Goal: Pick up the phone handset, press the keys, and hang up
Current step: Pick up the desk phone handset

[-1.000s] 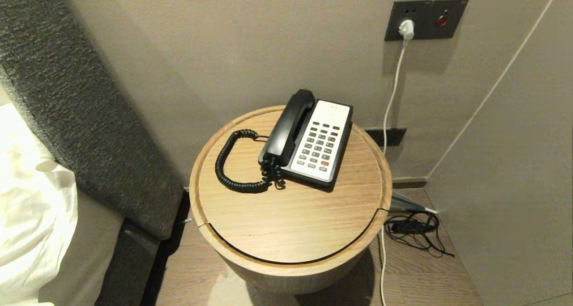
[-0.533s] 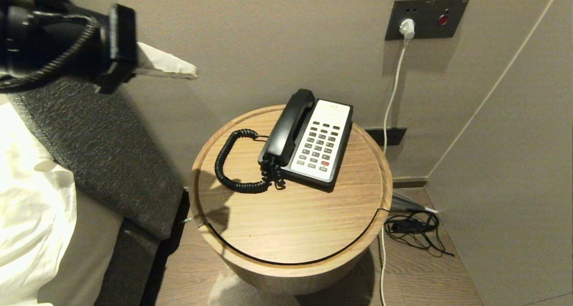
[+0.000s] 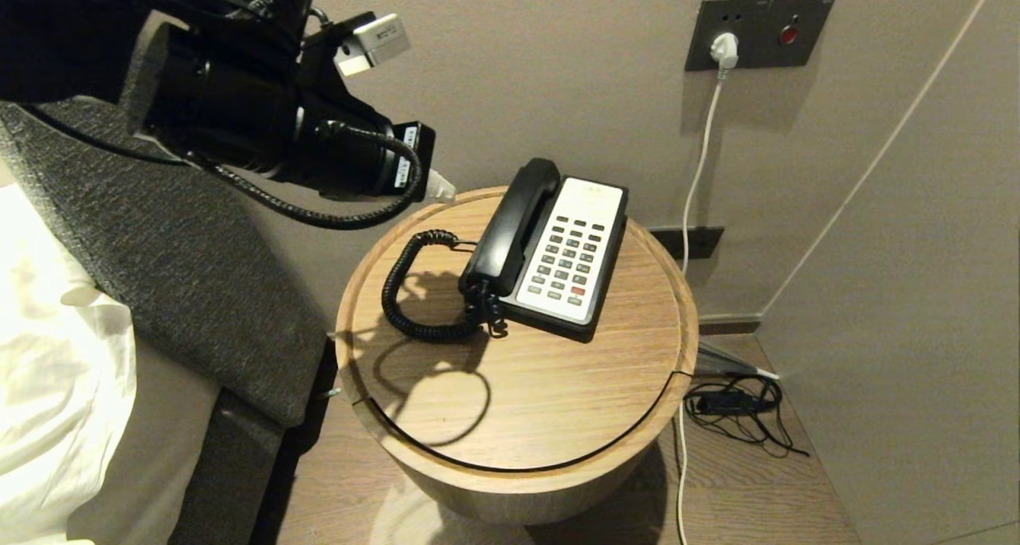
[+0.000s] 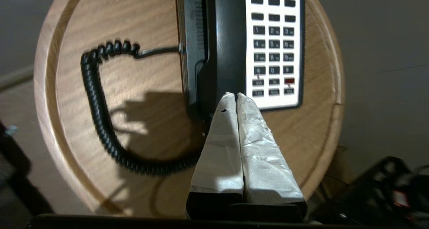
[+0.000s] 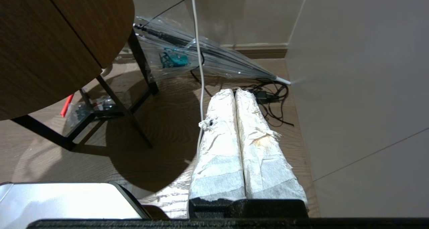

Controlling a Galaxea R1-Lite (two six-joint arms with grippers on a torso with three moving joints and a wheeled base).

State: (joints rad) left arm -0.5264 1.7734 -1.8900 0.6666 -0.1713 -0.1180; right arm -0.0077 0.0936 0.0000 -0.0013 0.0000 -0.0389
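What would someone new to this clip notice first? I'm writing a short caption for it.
First, the black phone with its white keypad, on the round wooden table, its handset resting in the cradle and the coiled cord looping to the left. Next, the bulky left arm coming in from the upper left, its end effector shut and above the table's far left edge.

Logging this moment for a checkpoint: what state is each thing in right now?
phone handset: on its cradle, not lifted.
coiled cord: slack, looped on the round table.
keys: untouched.
left claw: shut, empty, above the table beside the phone.
right claw: shut, empty, low beside the table over the floor.
white plug: in the wall socket.
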